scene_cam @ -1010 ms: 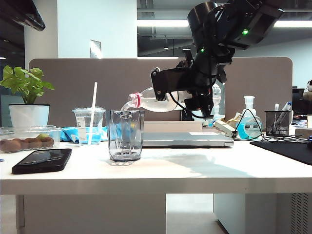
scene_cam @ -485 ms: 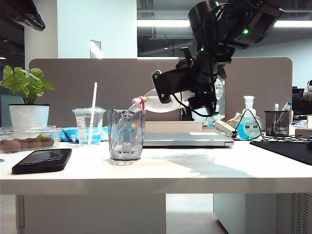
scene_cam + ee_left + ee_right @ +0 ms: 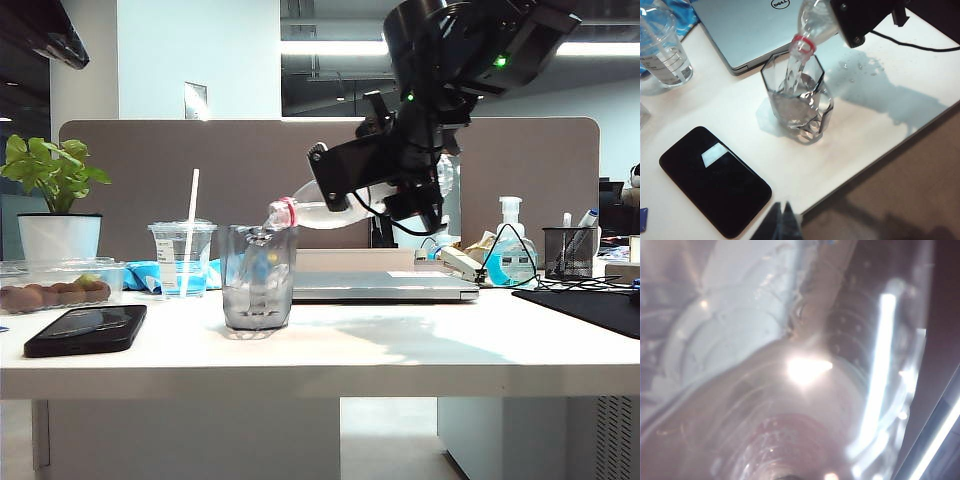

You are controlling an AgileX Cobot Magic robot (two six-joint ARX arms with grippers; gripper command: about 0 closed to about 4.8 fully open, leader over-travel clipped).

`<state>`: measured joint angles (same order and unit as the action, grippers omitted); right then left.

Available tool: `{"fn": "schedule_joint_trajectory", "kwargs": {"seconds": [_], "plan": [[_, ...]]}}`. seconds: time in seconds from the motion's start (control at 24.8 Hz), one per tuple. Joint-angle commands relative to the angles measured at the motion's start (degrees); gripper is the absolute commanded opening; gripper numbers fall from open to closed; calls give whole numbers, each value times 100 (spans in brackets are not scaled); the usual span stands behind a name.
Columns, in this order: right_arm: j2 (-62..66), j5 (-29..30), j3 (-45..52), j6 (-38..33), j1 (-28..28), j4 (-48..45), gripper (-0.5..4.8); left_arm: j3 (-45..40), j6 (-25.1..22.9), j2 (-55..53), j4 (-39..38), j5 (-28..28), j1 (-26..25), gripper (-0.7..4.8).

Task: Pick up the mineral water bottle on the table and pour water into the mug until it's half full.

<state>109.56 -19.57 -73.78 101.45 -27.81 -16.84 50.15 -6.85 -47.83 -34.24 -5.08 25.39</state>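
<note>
- Right gripper (image 3: 345, 185) grips the mineral water bottle (image 3: 320, 212) around its body, above the table (image 3: 400, 350), at about two o'clock from the mug (image 3: 258, 278).
- The bottle is tipped neck-down, its red neck ring (image 3: 804, 43) right over the mug's (image 3: 796, 102) rim, and water streams into the glass.
- The mug stands on the table in front of the Dell laptop (image 3: 747, 27), with water in its lower part.
- A black phone (image 3: 715, 180) lies at about seven o'clock from the mug in the left wrist view; a lidded cup with a straw (image 3: 183, 255) stands at nine o'clock in the exterior view.
- Left gripper (image 3: 781, 226) hangs over the table's front edge, its fingertips pressed together.
- The right wrist view is filled with blurred clear plastic.
</note>
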Motion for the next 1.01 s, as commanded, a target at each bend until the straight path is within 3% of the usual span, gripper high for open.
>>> {"fn": "schedule_joint_trajectory", "kwargs": {"seconds": [0.04, 0.28, 0.52, 0.85, 1.01], "plan": [[-44, -48, -46, 39, -94, -140, 262, 7, -24, 13, 50, -9, 2, -5], [-44, -133, -114, 4, -177, -144, 262, 7, -24, 13, 50, -9, 2, -5], [-46, -402, -114, -476, -197, -144, 262, 7, -24, 13, 48, -7, 2, -5], [-79, -485, -94, -2271, -293, 120, 265, 7, -26, 13, 70, -7, 2, -5], [-157, -236, 15, -3519, -299, 319, 266, 7, -26, 13, 74, -4, 2, -5]]}}
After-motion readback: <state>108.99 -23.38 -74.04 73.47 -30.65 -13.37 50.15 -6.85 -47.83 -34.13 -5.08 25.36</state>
